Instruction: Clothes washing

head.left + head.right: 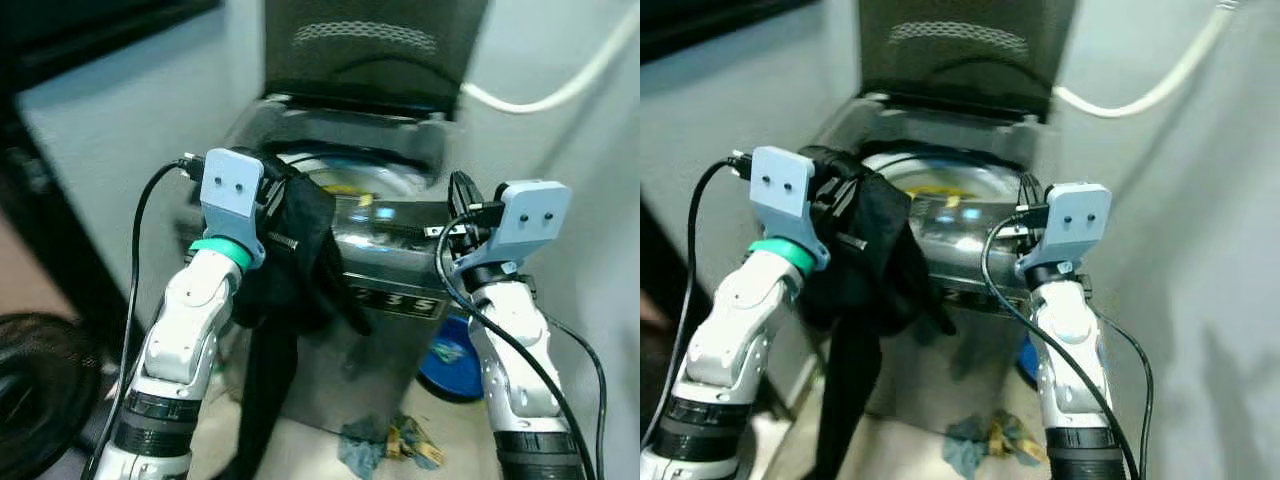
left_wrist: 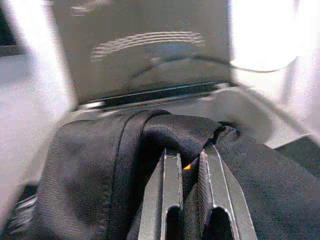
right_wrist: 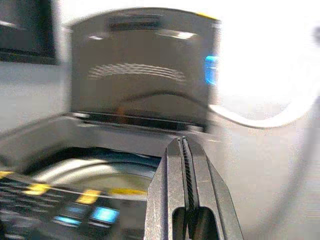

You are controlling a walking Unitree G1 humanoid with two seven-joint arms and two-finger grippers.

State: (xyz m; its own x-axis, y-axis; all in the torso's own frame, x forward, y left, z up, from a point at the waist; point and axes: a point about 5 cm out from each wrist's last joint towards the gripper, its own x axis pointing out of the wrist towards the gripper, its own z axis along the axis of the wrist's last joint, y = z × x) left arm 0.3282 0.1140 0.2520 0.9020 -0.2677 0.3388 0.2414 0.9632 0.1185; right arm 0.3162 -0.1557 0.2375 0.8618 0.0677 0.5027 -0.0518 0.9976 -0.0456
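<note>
A grey top-loading washing machine (image 1: 390, 330) stands in front of me with its lid (image 1: 370, 50) raised and its drum opening (image 1: 350, 180) showing. My left gripper (image 2: 186, 152) is shut on a black garment (image 1: 300, 260), with cloth bunched between and over the fingers. The garment hangs over the machine's front left corner, and a long strip of it trails toward the floor. My right gripper (image 3: 183, 142) is shut with nothing in it. It hovers above the lit control panel (image 1: 400, 225) at the machine's front right.
A white hose (image 1: 560, 80) runs along the wall at the right. A blue round object (image 1: 455, 360) and a crumpled blue-and-yellow cloth (image 1: 390, 440) lie on the floor by the machine's base. A dark round object (image 1: 30, 390) sits at the lower left.
</note>
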